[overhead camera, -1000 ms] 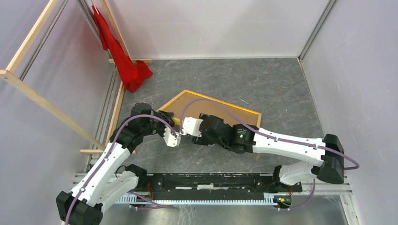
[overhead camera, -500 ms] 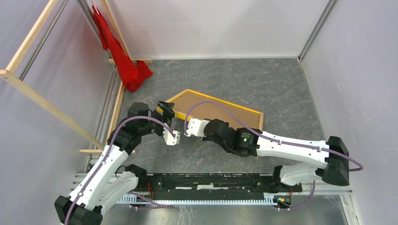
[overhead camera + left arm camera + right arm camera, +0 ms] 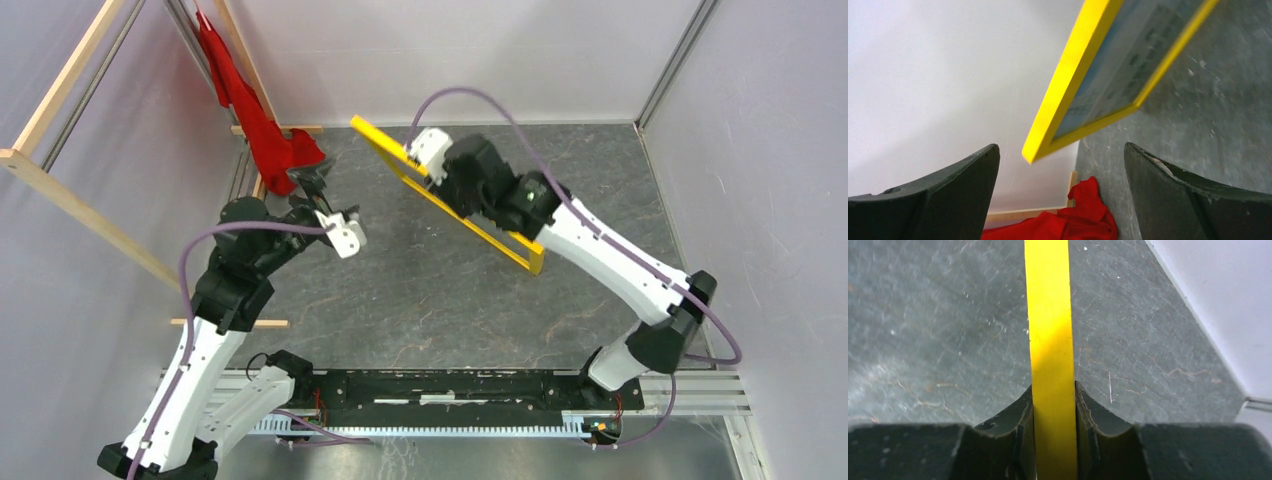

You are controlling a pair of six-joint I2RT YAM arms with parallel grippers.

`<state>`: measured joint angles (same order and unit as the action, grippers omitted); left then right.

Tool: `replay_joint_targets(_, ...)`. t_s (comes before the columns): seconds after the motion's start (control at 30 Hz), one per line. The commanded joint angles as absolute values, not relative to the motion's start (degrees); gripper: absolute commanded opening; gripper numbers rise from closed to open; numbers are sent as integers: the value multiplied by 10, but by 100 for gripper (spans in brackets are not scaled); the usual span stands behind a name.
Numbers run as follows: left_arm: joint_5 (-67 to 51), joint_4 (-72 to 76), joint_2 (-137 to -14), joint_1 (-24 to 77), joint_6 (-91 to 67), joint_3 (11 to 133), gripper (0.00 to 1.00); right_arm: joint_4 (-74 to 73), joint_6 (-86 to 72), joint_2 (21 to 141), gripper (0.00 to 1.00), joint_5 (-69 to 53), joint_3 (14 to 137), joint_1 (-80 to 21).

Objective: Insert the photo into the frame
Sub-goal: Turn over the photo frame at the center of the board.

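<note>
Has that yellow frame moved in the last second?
Yes. The frame was tilted mid-table; now the right gripper holds it tipped up steeply, farther back, nearer the rear wall and the red cloth.

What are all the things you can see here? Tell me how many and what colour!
frame: one, yellow, tipped up on edge over the table's far middle
photo: one, blue and grey, inside the frame
cloth: one, red, far left corner
sticks: several, pale wood, left side
table: one, dark grey
walls: white, around the table
right pincer: one, black, shut on the frame's edge
left pincer: one, black, open, holding nothing, near the cloth
</note>
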<state>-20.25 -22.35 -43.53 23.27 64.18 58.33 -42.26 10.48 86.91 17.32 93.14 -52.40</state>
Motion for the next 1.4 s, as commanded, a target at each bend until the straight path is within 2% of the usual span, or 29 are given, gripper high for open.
replay_joint_targets(0.0, -136, -191, -474, 231, 426, 667, 100, -401, 1, 916, 19, 31, 1055, -430)
replay_joint_targets(0.13, -134, -268, -524, 228, 357, 735, 100, -393, -67, 954, 18, -112, 1064, -318)
replay_joint_targets(0.3, -154, -326, -565, 225, 309, 766, 100, -317, -172, 983, 18, -281, 1012, -187)
replay_joint_targets(0.57, -177, -338, -583, 222, 285, 746, 100, -227, -273, 1018, 21, -388, 935, -63)
replay_joint_targets(0.8, -194, -324, -603, 221, 266, 730, 100, -222, -273, 1014, 25, -395, 882, 5)
replay_joint_targets(1.0, -215, -321, -631, 218, 248, 726, 100, -287, -194, 1001, 27, -351, 863, 51)
replay_joint_targets(1.23, -240, -334, -675, 216, 231, 725, 100, -281, -153, 947, 29, -309, 747, 62)
replay_joint_targets(1.37, -248, -336, -682, 215, 236, 713, 100, -226, -169, 912, 29, -333, 650, 63)
